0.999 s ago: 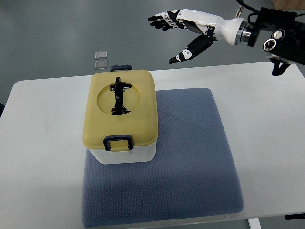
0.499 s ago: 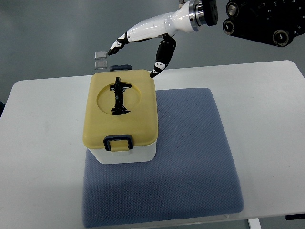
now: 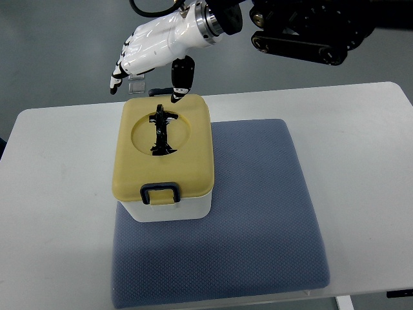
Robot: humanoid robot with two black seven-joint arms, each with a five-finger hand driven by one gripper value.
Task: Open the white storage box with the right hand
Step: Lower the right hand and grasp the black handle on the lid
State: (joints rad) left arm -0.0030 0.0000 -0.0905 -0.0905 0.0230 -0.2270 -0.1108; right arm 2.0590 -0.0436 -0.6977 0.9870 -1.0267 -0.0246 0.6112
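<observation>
Hovering over storage box (image 3: 164,158)'s far edge, right hand (image 3: 151,51) spread.

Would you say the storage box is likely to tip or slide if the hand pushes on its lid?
The storage box looks squat, so tipping seems unlikely. The textured blue mat probably limits sliding. Its yellow lid looks rigid.

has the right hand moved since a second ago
Yes. The right hand has swung leftward across the picture, from beyond the table's far edge to over the far edge of the storage box.
</observation>
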